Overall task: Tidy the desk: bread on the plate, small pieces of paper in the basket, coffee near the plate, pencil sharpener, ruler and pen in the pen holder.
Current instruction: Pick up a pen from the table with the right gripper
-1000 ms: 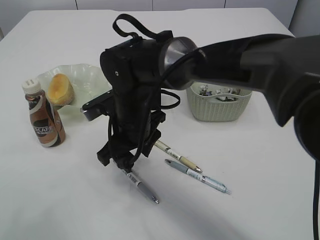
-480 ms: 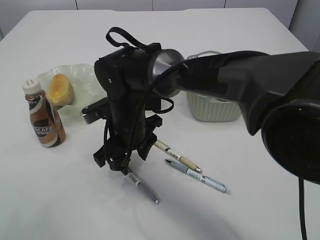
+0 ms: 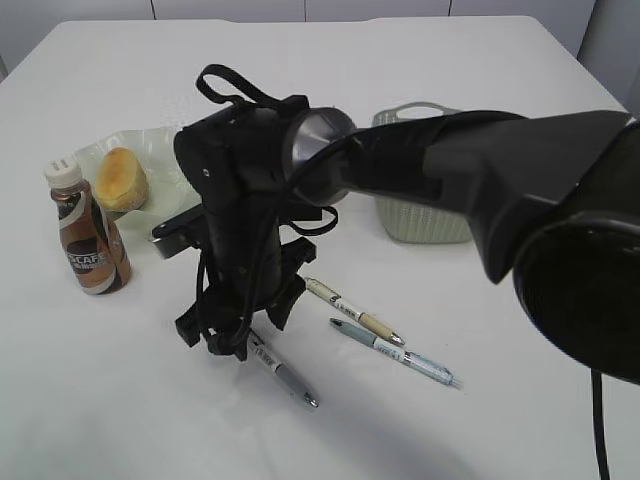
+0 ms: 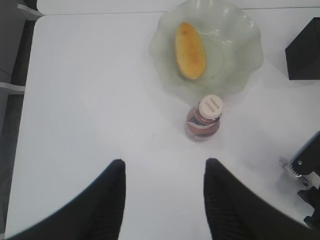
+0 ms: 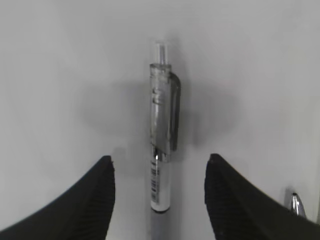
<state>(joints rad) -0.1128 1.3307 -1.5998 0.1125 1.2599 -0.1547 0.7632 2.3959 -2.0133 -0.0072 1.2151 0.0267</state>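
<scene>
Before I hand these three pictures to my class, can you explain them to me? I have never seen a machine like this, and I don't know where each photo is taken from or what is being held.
It is a robot with two arms, each ending in a two-fingered gripper. The wide picture is taken from in front of the table. The other two come from cameras on the wrists.

On the white table lie three pens: a grey pen, a beige pen and a clear pen. A coffee bottle stands beside a plate holding bread, with a basket behind.

The right gripper is open, straddling the grey pen. The left gripper is open and holds nothing.
</scene>
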